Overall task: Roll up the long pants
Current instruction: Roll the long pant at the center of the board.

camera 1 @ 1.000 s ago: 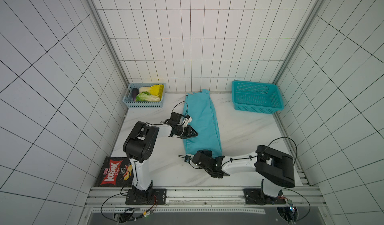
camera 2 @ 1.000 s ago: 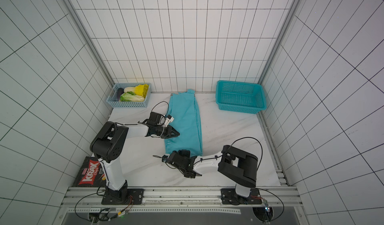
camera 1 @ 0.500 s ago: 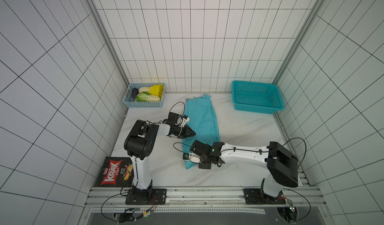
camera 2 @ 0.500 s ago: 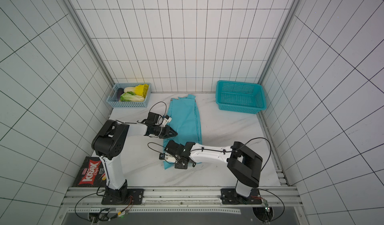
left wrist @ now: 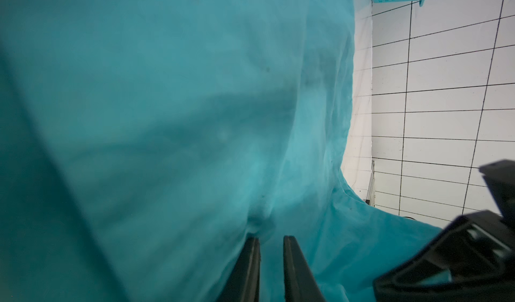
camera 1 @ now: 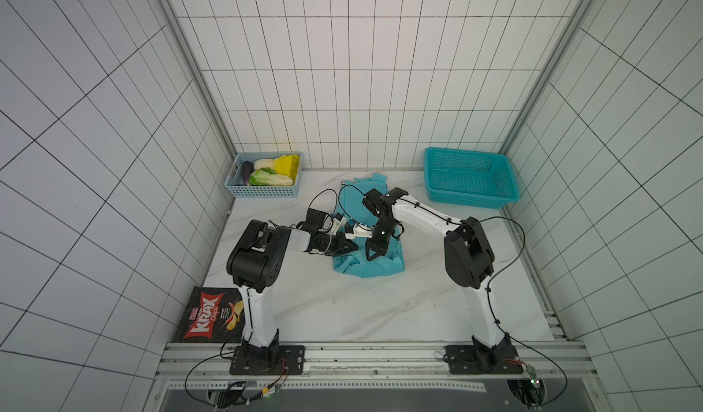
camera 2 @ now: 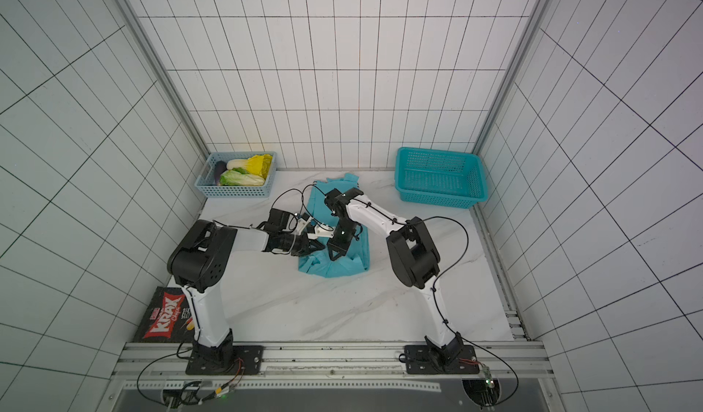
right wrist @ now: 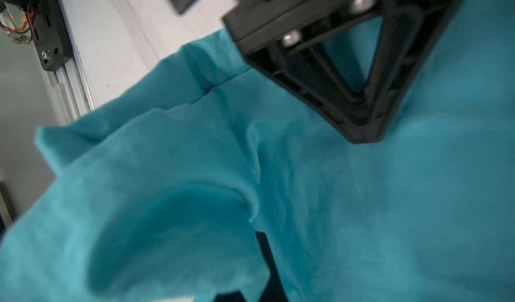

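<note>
Teal pants (camera 1: pixel 374 268) lie lengthwise on the middle of the table (camera 1: pixel 342 315), their near end folded back and rumpled.

White links (camera 1: pixel 418 216), black joints (camera 1: pixel 255 256), looping cables (camera 1: pixel 323 197), left claw (camera 1: pixel 349 247) screws (right wrist: pixel 291 39) seemingly silver.

White tiles with dark grout lines cover the back wall (camera 1: pixel 342 86) and both side walls (camera 1: pixel 76 162) (rectangular tiles, laid in a plain grid). Bare metal corner posts (camera 1: pixel 192 67) run up where the walls meet. The tabletop (camera 1: pixel 361 315) is white and marble-patterned with faint grey veins, lit evenly and softly, with only weak shadows. Along its near edge lies an aluminium rail (camera 1: pixel 380 357), and below that a perforated metal strip (camera 1: pixel 342 385).
</note>
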Tool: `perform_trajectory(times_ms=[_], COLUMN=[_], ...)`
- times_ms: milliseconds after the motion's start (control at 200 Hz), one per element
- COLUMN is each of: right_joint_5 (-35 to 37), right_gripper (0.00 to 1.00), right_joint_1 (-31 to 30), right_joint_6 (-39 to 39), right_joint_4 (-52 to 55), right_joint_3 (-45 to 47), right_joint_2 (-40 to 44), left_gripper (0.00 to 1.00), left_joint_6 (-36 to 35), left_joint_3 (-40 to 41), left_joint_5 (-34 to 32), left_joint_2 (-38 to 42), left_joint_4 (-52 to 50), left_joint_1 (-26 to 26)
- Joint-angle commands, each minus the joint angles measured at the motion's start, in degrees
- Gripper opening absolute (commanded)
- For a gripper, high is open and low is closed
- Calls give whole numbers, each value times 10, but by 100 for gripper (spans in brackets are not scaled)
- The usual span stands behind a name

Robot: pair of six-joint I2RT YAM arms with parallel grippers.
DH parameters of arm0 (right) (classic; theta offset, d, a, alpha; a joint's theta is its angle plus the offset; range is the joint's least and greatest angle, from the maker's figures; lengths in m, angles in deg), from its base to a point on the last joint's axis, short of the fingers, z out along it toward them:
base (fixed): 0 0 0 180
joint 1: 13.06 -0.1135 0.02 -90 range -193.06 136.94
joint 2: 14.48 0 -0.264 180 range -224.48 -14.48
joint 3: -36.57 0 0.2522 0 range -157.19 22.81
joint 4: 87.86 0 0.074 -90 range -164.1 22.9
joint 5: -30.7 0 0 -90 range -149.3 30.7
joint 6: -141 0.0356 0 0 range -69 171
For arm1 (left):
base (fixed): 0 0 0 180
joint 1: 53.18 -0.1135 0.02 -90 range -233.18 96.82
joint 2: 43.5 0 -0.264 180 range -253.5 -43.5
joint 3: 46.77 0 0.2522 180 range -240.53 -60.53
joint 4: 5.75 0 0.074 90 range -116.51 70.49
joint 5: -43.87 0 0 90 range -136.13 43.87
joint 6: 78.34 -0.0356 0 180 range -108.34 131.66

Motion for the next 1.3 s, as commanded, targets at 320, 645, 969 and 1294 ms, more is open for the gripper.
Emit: perform_trajectory(times_ms=[320, 645, 969, 1294], right_joint_5=[-52, -81, -112, -141], right_gripper=[0, 0, 5, 9], right_joint_1=[15, 47, 63, 79], right_joint_6=[-39, -69, -78, -72], right_joint_4=[62, 120, 132, 131], right_joint_3=[-44, -152, -194, -198], right_joint_2=[-59, -136, -176, -189], left_gripper=[22, 13, 13, 8], left_joint_6=[98, 9, -35, -52], left_joint_3=[87, 150, 156, 141], left_joint_5=[-20, -137, -133, -186], left_joint_2=[235, 477, 373, 283], left_joint_4=[42, -60, 68, 84], left_joint_1=[-90, 79, 147, 176])
